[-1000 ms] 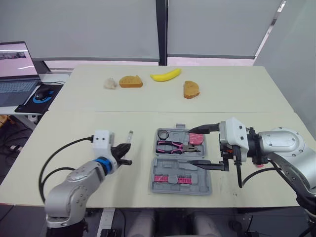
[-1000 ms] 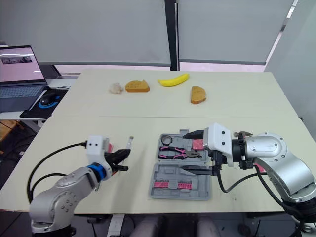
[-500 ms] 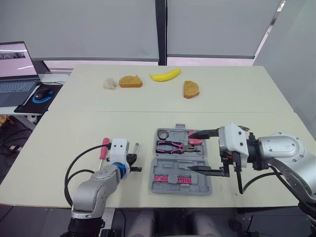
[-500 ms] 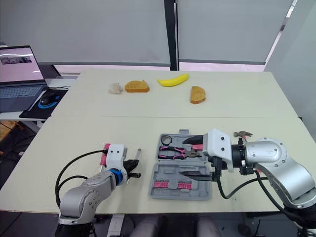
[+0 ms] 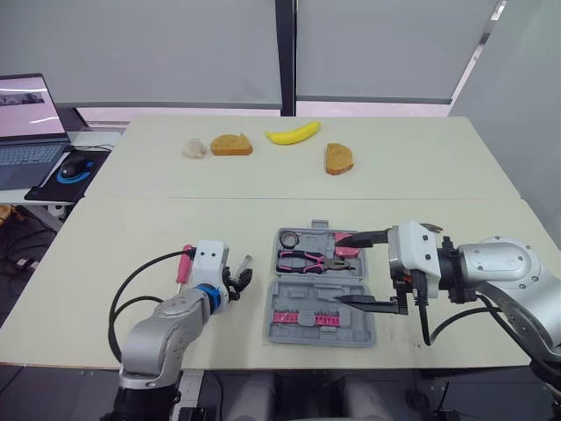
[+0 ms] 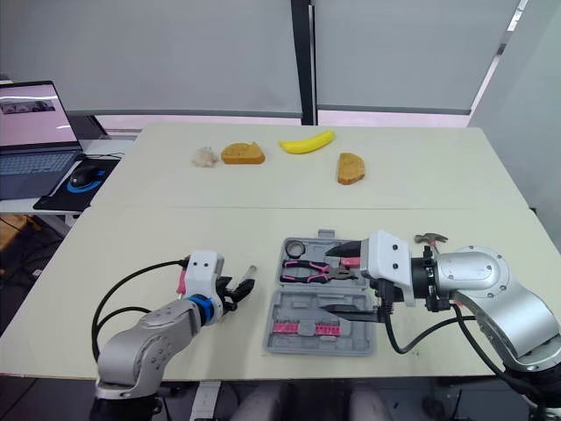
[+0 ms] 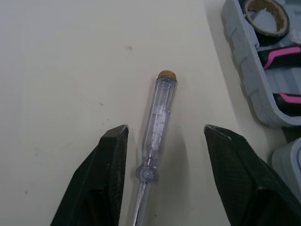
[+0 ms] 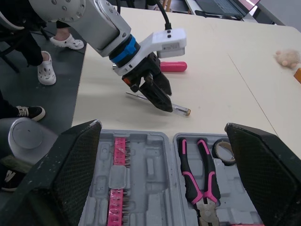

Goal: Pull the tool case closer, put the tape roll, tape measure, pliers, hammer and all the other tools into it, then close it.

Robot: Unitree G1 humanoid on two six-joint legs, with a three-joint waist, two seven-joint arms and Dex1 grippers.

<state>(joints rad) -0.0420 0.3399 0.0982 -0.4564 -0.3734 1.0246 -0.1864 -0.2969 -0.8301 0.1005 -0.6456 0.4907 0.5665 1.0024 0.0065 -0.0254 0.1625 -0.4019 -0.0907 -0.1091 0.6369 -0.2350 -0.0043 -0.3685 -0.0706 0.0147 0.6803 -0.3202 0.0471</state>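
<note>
The grey tool case (image 5: 321,314) lies open at the table's front centre. In it are a tape roll (image 5: 291,238), pink-handled pliers (image 5: 303,260) and a pink tape measure (image 5: 348,247). Left of the case, a clear-handled screwdriver (image 7: 160,110) lies flat on the table between the open fingers of my left gripper (image 5: 238,277), apart from both. A pink-handled screwdriver (image 5: 185,263) lies further left. My right gripper (image 5: 364,268) stands wide open over the case's right side, holding nothing. A hammer (image 6: 429,238) shows behind my right arm.
A banana (image 5: 294,134), two bread slices (image 5: 231,145) (image 5: 339,159) and a pale lump (image 5: 195,147) lie at the back of the table. A laptop (image 5: 28,123) and mouse (image 5: 75,165) sit on a side desk at far left. A person's shoes (image 8: 47,66) are beside the table.
My left arm has carried the clear screwdriver to the right, nearer the case, set it down on the table and opened its fingers. The right gripper shifted slightly and stays open.
</note>
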